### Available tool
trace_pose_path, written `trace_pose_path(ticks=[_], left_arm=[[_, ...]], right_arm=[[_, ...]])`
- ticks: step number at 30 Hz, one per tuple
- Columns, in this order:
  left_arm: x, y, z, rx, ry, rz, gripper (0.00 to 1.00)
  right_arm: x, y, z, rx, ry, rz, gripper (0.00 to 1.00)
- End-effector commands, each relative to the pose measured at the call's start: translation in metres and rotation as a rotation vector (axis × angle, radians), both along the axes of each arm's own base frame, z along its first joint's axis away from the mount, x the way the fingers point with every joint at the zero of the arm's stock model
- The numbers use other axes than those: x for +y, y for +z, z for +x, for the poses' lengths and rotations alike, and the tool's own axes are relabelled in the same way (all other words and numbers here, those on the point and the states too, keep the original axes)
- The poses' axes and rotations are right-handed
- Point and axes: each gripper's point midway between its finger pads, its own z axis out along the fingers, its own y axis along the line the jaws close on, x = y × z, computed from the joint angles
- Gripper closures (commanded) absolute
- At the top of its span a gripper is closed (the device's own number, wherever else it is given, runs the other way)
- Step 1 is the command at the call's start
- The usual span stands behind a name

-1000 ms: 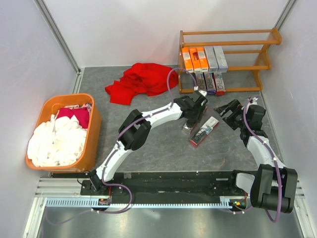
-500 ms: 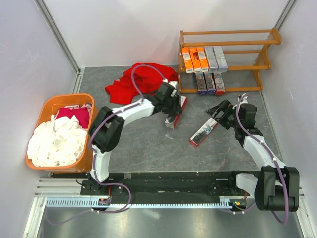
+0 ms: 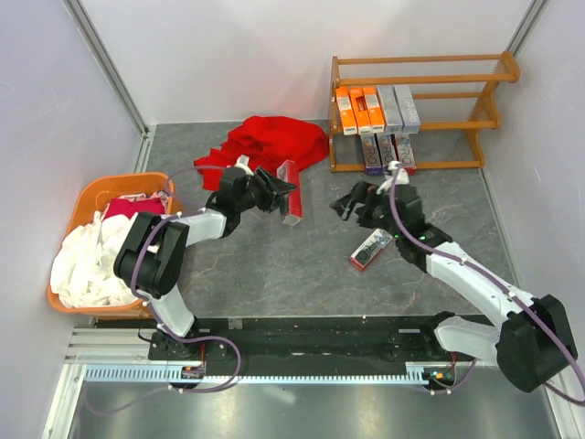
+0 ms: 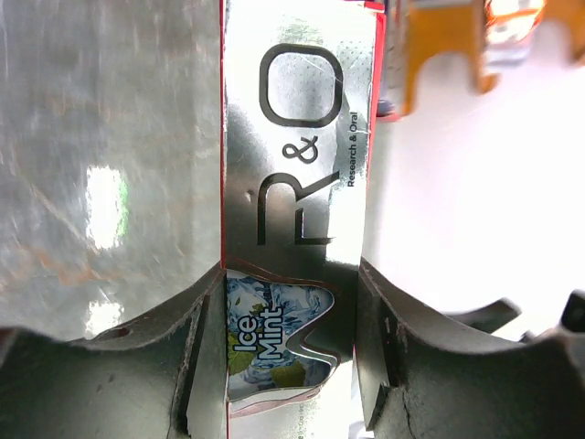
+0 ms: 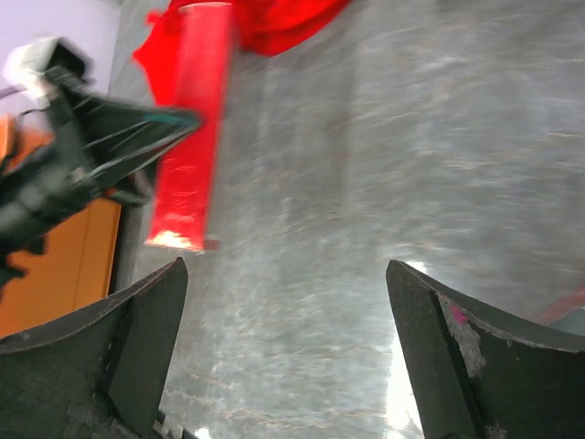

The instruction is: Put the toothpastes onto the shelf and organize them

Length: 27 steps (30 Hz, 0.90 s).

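Two slim robot arms, the left arm [image 3: 203, 225] and the right arm [image 3: 468, 274], look alike: white tube-shaped links joined by chunky, rounded black joints. Behind the jaws, a thin purple cable [image 3: 196, 170] loops loosely along each arm. The arm bases sit on a black plate [image 3: 311, 337] edged by a ribbed silver rail [image 3: 274, 373]. Up close, the left jaws and right jaws are thick, dark grey and matt, with curved inner faces and scuffed, scratched surfaces. One right finger carries a small pink fleck [image 5: 454, 312].
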Motion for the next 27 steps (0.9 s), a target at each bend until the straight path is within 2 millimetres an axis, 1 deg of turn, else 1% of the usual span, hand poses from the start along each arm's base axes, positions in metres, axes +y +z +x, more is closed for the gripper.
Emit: trace_pose_path(ticks=[1, 2, 3, 4, 5, 6, 7, 8, 9, 10, 11, 13, 14, 15, 17, 18, 21, 23, 26, 27], left_arm=[[-0.007, 0.061, -0.005, -0.050, 0.033, -0.380, 0.64], [-0.006, 0.054, -0.004, -0.029, 0.044, -0.404, 0.65], [-0.005, 0.053, -0.005, 0.005, 0.061, -0.456, 0.65], [-0.004, 0.049, -0.009, 0.015, 0.066, -0.479, 0.67], [-0.003, 0.056, -0.009, -0.009, 0.063, -0.517, 0.67], [-0.003, 0.053, -0.009, 0.011, 0.069, -0.545, 0.68], [-0.003, 0.053, -0.011, 0.016, 0.065, -0.556, 0.68], [-0.002, 0.055, -0.012, 0.010, 0.064, -0.566, 0.68], [-0.003, 0.055, -0.013, 0.018, 0.063, -0.573, 0.68], [-0.002, 0.054, -0.014, 0.020, 0.064, -0.574, 0.68], [-0.001, 0.055, -0.015, 0.018, 0.063, -0.577, 0.68], [-0.001, 0.057, -0.016, 0.016, 0.061, -0.584, 0.68], [-0.001, 0.057, -0.017, 0.020, 0.060, -0.585, 0.68], [-0.001, 0.061, -0.018, 0.015, 0.055, -0.597, 0.68], [-0.001, 0.062, -0.019, 0.019, 0.050, -0.609, 0.68], [-0.001, 0.065, -0.019, 0.011, 0.044, -0.614, 0.68], [-0.001, 0.068, -0.020, 0.009, 0.041, -0.627, 0.68], [-0.002, 0.069, -0.021, 0.014, 0.034, -0.633, 0.68], [-0.003, 0.070, -0.022, 0.016, 0.027, -0.644, 0.68], [-0.003, 0.070, -0.022, 0.016, 0.025, -0.647, 0.68]], right_arm=[[0.041, 0.029, 0.002, -0.126, -0.025, -0.098, 0.02], [0.049, 0.032, 0.001, -0.143, -0.027, -0.122, 0.02], [0.058, 0.039, 0.000, -0.176, -0.022, -0.154, 0.02], [0.072, 0.036, -0.008, -0.196, -0.021, -0.194, 0.02], [0.080, 0.036, -0.010, -0.211, -0.012, -0.213, 0.02], [0.088, 0.042, -0.011, -0.236, -0.005, -0.218, 0.02], [0.100, 0.034, -0.015, -0.237, 0.014, -0.242, 0.02], [0.105, 0.036, -0.013, -0.254, 0.005, -0.244, 0.02], [0.110, 0.027, -0.011, -0.244, 0.007, -0.266, 0.02], [0.115, 0.024, -0.013, -0.244, 0.015, -0.272, 0.02], [0.118, 0.025, -0.011, -0.250, 0.008, -0.273, 0.02], [0.124, 0.017, -0.010, -0.243, 0.016, -0.292, 0.03], [0.126, 0.018, -0.009, -0.251, 0.015, -0.292, 0.03], [0.128, 0.013, -0.009, -0.255, 0.010, -0.306, 0.04], [0.130, 0.013, -0.007, -0.273, -0.003, -0.312, 0.06], [0.131, 0.009, -0.005, -0.271, -0.005, -0.321, 0.06], [0.138, 0.011, -0.002, -0.298, 0.003, -0.315, 0.09], [0.141, 0.016, 0.001, -0.320, 0.006, -0.318, 0.11], [0.146, 0.018, 0.005, -0.339, 0.010, -0.324, 0.13], [0.149, 0.016, 0.005, -0.337, 0.014, -0.328, 0.14]])
